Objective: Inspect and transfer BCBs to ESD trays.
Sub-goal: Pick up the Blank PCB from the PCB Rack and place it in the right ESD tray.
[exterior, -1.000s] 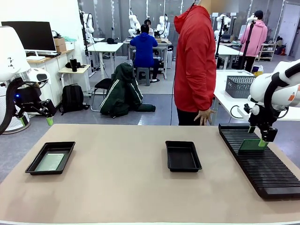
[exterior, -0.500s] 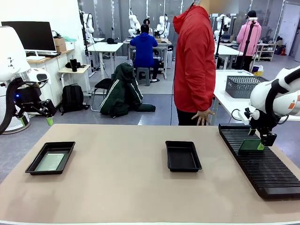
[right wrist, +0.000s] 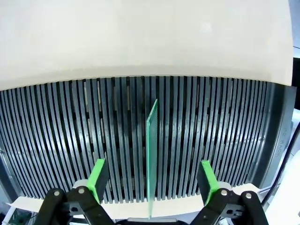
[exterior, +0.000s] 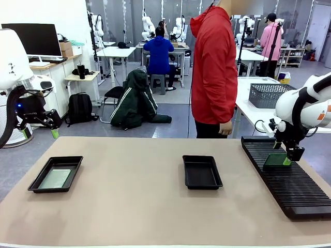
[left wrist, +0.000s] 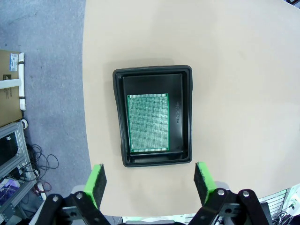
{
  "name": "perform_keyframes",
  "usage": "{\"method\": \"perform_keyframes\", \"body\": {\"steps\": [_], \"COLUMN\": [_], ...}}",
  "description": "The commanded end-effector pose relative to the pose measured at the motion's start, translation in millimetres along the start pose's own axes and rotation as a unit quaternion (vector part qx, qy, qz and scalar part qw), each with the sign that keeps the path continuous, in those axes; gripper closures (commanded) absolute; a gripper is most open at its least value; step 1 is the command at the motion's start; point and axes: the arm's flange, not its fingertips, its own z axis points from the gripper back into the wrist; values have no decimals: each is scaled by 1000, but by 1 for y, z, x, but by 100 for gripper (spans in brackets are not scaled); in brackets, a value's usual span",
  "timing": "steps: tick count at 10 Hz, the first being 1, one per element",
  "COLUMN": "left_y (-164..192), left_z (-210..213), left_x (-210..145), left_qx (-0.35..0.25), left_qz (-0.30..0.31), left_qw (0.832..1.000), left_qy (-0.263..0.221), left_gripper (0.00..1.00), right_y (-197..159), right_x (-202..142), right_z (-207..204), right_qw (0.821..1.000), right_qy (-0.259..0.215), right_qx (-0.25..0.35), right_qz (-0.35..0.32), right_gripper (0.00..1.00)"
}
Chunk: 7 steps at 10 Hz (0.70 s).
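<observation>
Right gripper (exterior: 283, 154): has come down a little. Its parted fingers now sit lower over the BCB (exterior: 274, 162), which stands on edge near the far end of the slotted rack (exterior: 289, 196). The right arm's white elbow has dropped with it.

Person's hand (exterior: 225, 127): earlier spread open beyond the tabletop's far edge, now drawn in against the red jacket (exterior: 214, 67).

Background: a bystander in pink (exterior: 269, 37) has moved leftward.
</observation>
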Motion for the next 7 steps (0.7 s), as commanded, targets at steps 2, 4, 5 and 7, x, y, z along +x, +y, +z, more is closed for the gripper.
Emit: {"method": "perform_keyframes", "body": {"steps": [2, 4, 5, 7], "left_y": [0, 0, 0, 0], "left_z": [-1, -1, -1, -1], "left_x": [-1, -1, -1, -1], "left_qx": [-3, -3, -3, -3], "left_qz": [1, 1, 1, 1], "left_qw": [1000, 1000, 1000, 1000], "left_qy": [-4, -4, -4, -4], "left_gripper": [0, 0, 0, 0], "right_y": [0, 0, 0, 1], "right_x": [-2, -2, 0, -1], "right_z": [0, 0, 0, -2], "right_qw": [1000, 1000, 1000, 1000], "right_qy": [2, 2, 0, 5], "right_qx": [2, 2, 0, -1], "right_qz": [1, 1, 0, 8], "right_gripper": [0, 0, 0, 8]}}
